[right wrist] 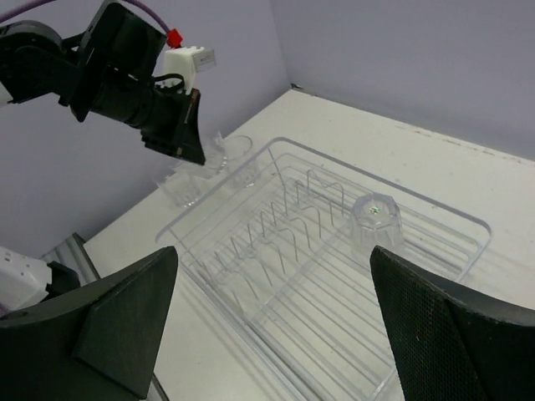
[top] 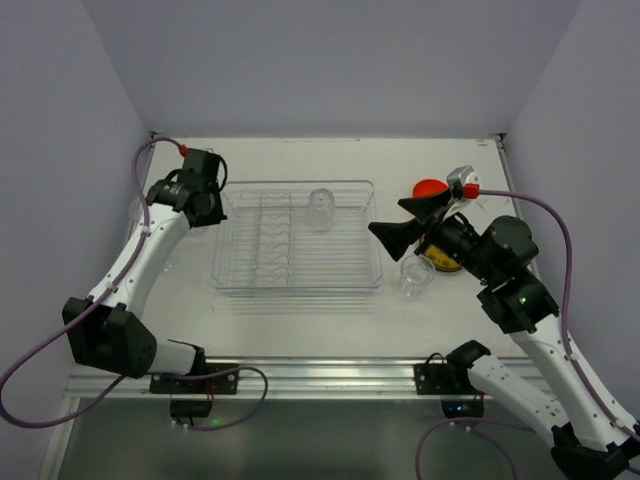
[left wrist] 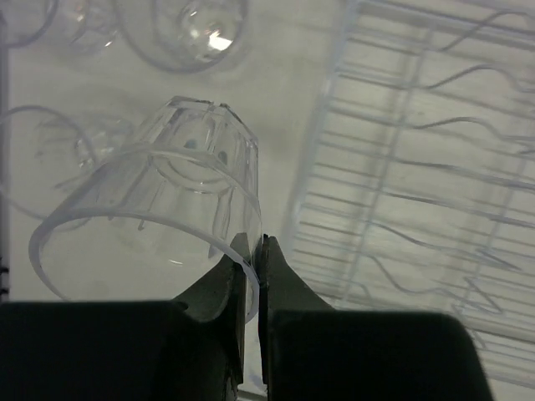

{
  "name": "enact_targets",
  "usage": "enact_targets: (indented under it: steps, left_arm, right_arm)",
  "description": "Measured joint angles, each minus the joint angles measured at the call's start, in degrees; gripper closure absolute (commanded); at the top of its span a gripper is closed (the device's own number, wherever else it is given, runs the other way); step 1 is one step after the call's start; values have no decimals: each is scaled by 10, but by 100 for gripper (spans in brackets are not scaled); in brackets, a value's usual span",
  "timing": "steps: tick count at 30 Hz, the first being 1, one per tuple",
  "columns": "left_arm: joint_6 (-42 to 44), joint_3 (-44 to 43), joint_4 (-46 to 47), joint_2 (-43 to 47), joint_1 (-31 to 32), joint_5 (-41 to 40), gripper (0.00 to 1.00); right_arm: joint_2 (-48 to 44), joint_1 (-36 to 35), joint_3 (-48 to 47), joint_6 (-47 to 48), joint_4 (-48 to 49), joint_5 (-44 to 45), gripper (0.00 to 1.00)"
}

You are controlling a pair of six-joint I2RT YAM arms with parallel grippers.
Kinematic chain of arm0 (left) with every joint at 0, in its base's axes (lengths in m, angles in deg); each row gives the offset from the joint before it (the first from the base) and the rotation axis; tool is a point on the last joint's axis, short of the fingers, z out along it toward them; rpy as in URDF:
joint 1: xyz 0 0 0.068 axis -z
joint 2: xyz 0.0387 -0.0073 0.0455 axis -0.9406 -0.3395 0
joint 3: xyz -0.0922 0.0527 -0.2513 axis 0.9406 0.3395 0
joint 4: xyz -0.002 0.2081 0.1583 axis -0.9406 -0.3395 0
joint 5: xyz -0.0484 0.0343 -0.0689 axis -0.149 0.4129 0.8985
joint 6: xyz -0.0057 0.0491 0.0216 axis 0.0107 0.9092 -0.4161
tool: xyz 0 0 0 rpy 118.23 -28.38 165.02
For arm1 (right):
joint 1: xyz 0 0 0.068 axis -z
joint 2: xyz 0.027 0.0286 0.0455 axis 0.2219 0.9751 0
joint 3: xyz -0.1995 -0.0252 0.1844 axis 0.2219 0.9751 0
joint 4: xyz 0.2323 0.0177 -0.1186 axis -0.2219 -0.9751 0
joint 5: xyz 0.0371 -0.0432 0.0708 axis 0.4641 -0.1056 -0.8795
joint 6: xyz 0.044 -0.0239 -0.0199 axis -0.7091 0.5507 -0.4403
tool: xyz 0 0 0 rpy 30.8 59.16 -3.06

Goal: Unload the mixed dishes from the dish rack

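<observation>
The clear dish rack [top: 297, 262] lies mid-table. One clear glass cup [top: 320, 208] stands upside down at its far side and also shows in the right wrist view [right wrist: 376, 219]. My left gripper [left wrist: 255, 251] is shut on the rim of another clear glass cup [left wrist: 159, 209], held tilted just left of the rack [left wrist: 418, 167], over the table. My right gripper [top: 405, 222] is open and empty, hovering over the rack's right end [right wrist: 334, 276]. An orange bowl [top: 430, 187] and an olive and yellow plate [top: 445, 262] sit right of the rack, partly hidden by the right arm.
Several clear cups stand on the table left of the rack [left wrist: 188, 29] [left wrist: 50, 150] [right wrist: 185, 185]. Another clear cup [top: 417, 275] stands right of the rack, near the right arm. Walls enclose the table on three sides.
</observation>
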Motion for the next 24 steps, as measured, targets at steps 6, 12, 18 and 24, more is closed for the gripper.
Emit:
enact_targets:
  steps: [6,12,18,24]
  left_arm:
    - [53,-30,-71,-70,-129,11,100]
    - [83,-47,-69,-142,-139,65,100]
    - [94,-48,-70,-222,-141,80,100]
    - [98,-50,-68,-228,-145,84,89]
  right_arm:
    - [5,0,3,11,-11,21,1]
    - [10,0,3,16,-15,28,1]
    - [10,-1,3,20,-19,27,1]
    - [14,-4,3,21,-19,24,1]
